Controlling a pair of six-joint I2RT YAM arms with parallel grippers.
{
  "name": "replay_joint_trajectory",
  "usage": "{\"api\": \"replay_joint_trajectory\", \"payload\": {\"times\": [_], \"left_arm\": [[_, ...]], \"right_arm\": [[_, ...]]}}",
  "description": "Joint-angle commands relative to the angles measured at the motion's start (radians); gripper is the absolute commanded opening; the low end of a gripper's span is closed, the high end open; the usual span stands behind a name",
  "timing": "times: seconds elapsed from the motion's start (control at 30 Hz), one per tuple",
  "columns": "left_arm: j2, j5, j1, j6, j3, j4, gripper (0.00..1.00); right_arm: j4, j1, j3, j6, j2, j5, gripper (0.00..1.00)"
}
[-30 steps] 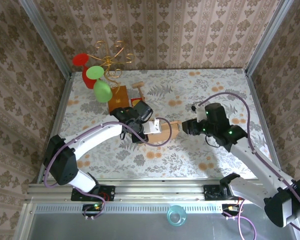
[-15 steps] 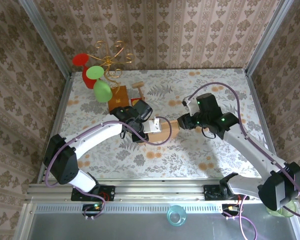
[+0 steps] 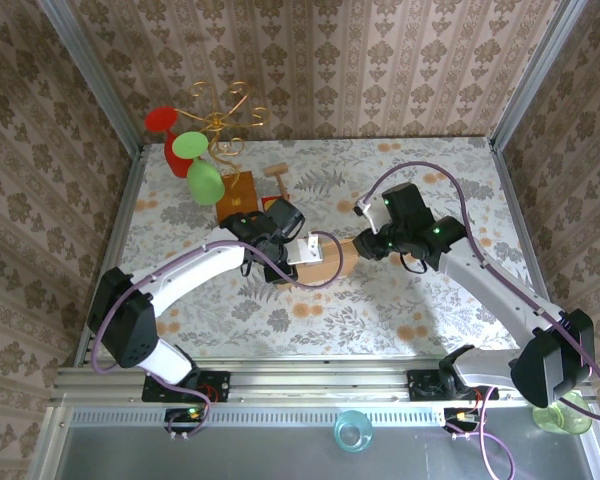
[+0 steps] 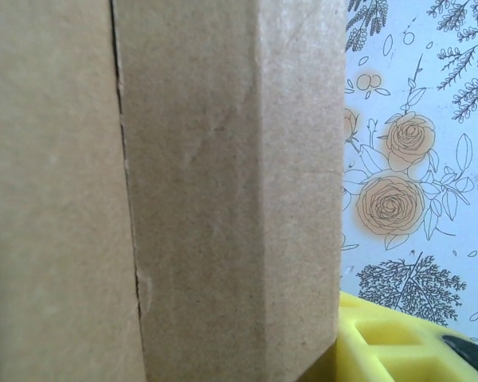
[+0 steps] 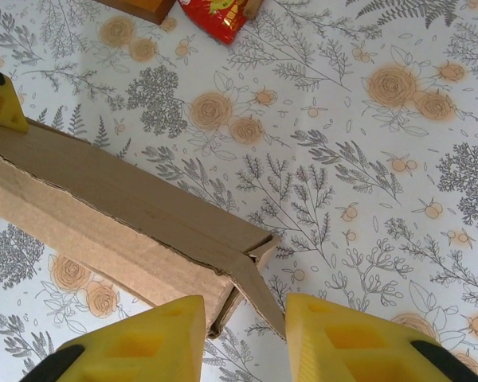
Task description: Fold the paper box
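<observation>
Clamping the half-folded paper box (image 5: pixel 119 207), the left gripper (image 3: pixel 298 255) steadied it; the right gripper (image 5: pixel 244 338), part-open and empty, straddled its loose end flap (image 5: pixel 259 290).

Bright, even light; paper box (image 4: pixel 223 199) softly blurred

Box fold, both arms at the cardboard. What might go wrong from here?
The right gripper stands open astride a corner of the paper box, where a loose flap juts out; closing there may crease the flap instead of tucking it. The left gripper seems to hold the far end alone, so a push could twist the box loose.
</observation>
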Motion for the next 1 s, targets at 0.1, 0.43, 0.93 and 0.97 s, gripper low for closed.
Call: {"api": "replay_joint_trajectory", "payload": {"times": [0.1,0.43,0.93,0.97], "left_arm": [[0.025,0.012,0.008,0.019,0.005,-0.003,0.44],[0.021,0.011,0.01,0.02,0.004,0.001,0.44],[0.028,0.023,0.022,0.021,0.006,0.006,0.44],[0.028,0.025,0.022,0.021,0.006,0.005,0.44]], "right_arm": [[-0.028,0.008,0.022,-0.028,0.012,0.019,0.3],[-0.001,0.01,0.039,-0.033,0.057,0.035,0.27],[-0.048,-0.002,0.078,-0.083,0.098,0.017,0.31],[-0.041,-0.003,0.071,-0.08,0.098,0.02,0.31]]}}
